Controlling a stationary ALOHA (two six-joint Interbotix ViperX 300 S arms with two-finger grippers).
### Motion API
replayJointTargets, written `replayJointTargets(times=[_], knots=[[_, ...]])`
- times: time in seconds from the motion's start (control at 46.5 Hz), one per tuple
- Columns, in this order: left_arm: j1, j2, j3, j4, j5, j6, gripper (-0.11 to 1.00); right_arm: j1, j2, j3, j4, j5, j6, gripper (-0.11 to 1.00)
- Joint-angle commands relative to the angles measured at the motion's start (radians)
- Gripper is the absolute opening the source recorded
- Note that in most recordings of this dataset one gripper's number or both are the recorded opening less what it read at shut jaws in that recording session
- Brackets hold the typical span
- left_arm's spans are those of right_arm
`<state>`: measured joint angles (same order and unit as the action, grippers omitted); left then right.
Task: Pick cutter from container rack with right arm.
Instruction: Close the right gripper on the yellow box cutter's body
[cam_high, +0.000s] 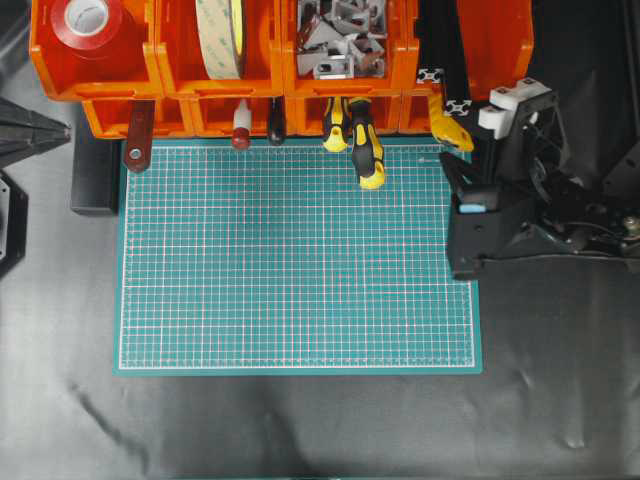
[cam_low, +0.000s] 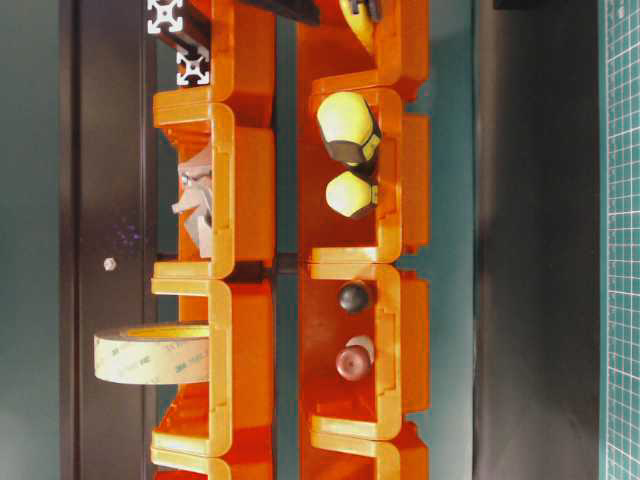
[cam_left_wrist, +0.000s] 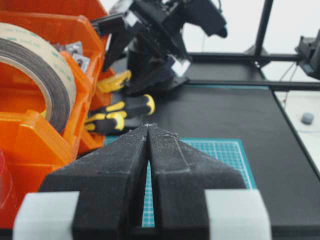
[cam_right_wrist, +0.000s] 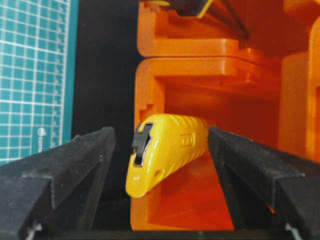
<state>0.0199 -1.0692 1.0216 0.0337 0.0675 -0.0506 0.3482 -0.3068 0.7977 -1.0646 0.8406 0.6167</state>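
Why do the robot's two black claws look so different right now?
The right gripper stands wide open, one finger on each side of the slim yellow cutter; the left gripper is shut, its tips pressed together. The right one sits at an orange plastic bin of the rack; the left one is held up to the left of the green cutting mat with nothing between its fingers. Both have black, rough-padded, pointed fingers.
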Motion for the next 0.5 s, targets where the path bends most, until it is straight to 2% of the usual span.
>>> replayJointTargets(times=[0.0, 0.258, 0.474], knots=[[0.002, 0.005, -0.009, 0.003, -0.005, -0.003, 0.0, -0.006, 0.0, -0.006, -0.012, -0.006, 0.02, 0.73], [0.003, 0.005, -0.002, 0.003, -0.003, -0.005, 0.0, -0.009, 0.0, 0.009, -0.014, 0.002, 0.038, 0.71], [0.002, 0.005, 0.002, 0.002, -0.005, -0.005, 0.0, -0.021, 0.0, 0.014, -0.012, 0.009, 0.038, 0.62]])
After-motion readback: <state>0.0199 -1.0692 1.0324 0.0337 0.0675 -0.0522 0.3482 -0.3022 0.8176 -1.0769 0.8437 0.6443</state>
